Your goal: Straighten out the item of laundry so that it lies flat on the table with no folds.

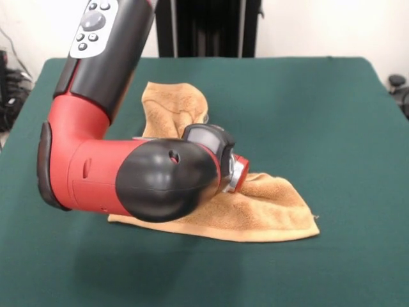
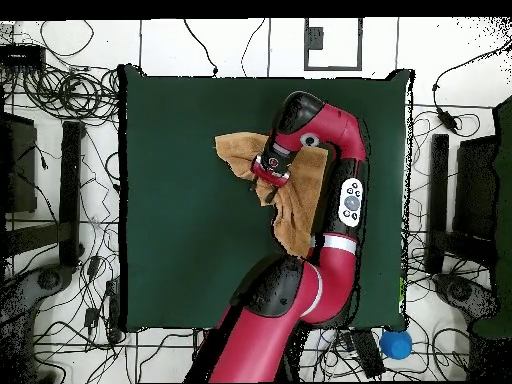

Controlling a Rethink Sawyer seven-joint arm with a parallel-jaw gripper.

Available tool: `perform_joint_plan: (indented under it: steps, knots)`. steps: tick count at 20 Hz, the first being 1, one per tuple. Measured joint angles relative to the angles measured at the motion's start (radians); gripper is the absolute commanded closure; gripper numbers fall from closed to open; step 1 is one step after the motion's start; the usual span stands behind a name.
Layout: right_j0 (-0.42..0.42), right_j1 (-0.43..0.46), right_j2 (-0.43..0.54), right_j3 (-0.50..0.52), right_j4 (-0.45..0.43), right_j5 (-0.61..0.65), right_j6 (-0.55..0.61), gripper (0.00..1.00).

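Bent arm [image 1: 128,173], end effector [image 2: 270,172] low.

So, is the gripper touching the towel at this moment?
Cannot tell. In the front view the arm hides the gripper; in the overhead view the gripper sits over the towel, but neither contact nor gap shows.

the arm [image 1: 121,128] comes down from the top left, bends at a red elbow and reaches right, low over the towel [image 1: 255,211]. its black joint and wrist hide the towel's middle, and the gripper itself cannot be made out. the tan towel lies crumpled on the green table [image 1: 319,115]: one bunched part rises behind the arm, a flatter part spreads to the near right, ending in a corner.
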Motion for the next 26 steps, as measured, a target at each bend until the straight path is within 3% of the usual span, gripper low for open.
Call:
perform_joint_plan:
  steps: [11,17,26]
  knots:
    - [-0.042,-0.004,0.143,-0.002,-0.147,0.049,-0.013,0.00]
    - [-0.071,-0.011,0.279,-0.003,-0.318,0.101,-0.063,0.00]
    - [-0.110,-0.017,0.409,-0.003,-0.475,0.132,-0.103,0.00]
